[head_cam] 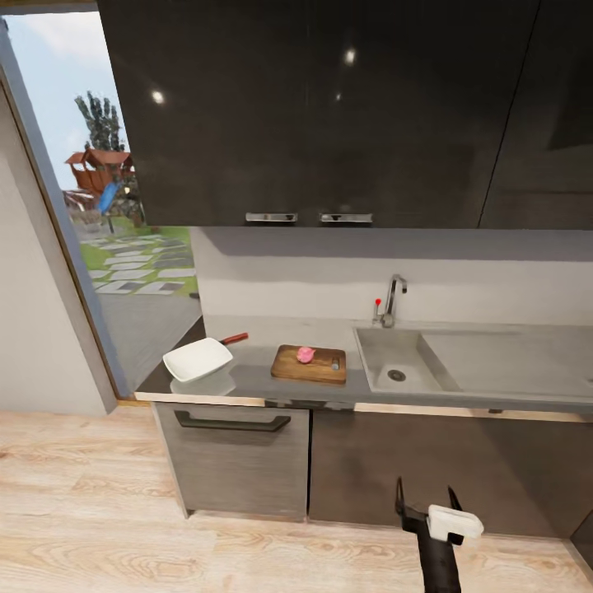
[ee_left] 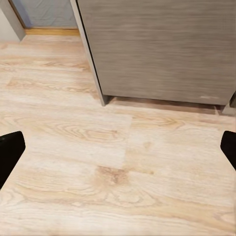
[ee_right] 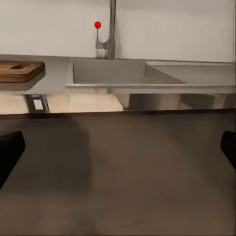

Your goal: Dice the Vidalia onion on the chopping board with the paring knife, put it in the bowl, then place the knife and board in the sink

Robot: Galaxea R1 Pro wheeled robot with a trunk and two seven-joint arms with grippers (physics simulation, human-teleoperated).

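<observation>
The grey countertop (head_cam: 255,380) carries the brown chopping board (head_cam: 310,365) with a small pink onion (head_cam: 305,355) on top. To the board's left sits the white bowl (head_cam: 198,360), and the paring knife (head_cam: 235,338) lies just behind it, its reddish handle showing. Right of the board is the grey sink (head_cam: 403,366) with its chrome tap (head_cam: 394,301). My right gripper (head_cam: 426,497) hangs open low in front of the cabinets, level with the sink (ee_right: 108,73) and the board's end (ee_right: 19,70). My left gripper (ee_left: 118,152) is open over the wooden floor, holding nothing.
Dark glossy wall cabinets (head_cam: 329,107) hang above the counter. Grey base cabinets (head_cam: 239,461) stand below it, one with a bar handle. An open doorway (head_cam: 123,247) to a garden is at the left. Light wooden floor (ee_left: 98,172) lies in front of the cabinets.
</observation>
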